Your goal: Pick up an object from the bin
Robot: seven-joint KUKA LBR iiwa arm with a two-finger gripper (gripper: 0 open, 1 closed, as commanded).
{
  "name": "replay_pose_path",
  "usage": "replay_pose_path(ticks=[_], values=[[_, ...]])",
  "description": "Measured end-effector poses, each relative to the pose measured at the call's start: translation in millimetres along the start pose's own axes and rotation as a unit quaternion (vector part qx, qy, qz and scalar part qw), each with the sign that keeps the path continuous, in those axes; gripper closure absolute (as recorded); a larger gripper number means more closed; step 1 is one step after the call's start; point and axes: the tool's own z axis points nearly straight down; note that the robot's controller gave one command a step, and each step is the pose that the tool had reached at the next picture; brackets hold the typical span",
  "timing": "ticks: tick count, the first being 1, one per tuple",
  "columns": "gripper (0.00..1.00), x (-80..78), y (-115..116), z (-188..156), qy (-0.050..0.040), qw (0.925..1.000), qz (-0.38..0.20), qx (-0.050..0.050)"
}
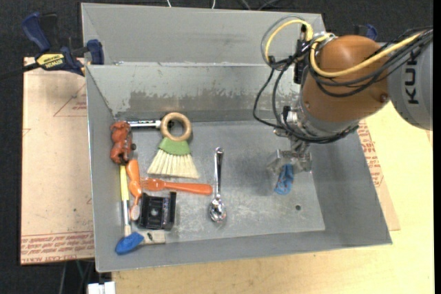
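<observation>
Blue plastic, by the look of it: a small oblong piece (282,184) lies on the bare floor of the grey metal bin (262,213), well to the right of the long silver metal spoon (218,184) and apart from everything else. The gripper (293,163) hangs directly over the piece's upper end, touching it or very nearly so. Whether the pincer is spread, closed or clamped on the piece I cannot tell, though its fingers show below the wrist and its cables.

I judge the piece to be light and stiff, with a smooth skin that may slip. On the metal floor it would likely skid if nudged from one side. The safest hold looks to be across its narrow width near the middle, squeezed evenly from both sides.

Just left of the spoon lies an orange plastic utensil (176,186), its end close to the spoon's stem. Up and left of the spoon sits a hand brush with pale straw bristles, a green collar and a wooden ring handle (172,148). Farther left is a reddish-brown toy figure (121,142). Down and left of the spoon rests a black square block (155,211), and beyond that a small rounded blue lump (128,244).
</observation>
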Motion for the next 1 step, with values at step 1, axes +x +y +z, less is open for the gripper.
replay_pose_path(ticks=[1], values=[[1.0, -0.2, -2.9, -39.7, -0.0001, 1.0, 0.0, 0.005]])
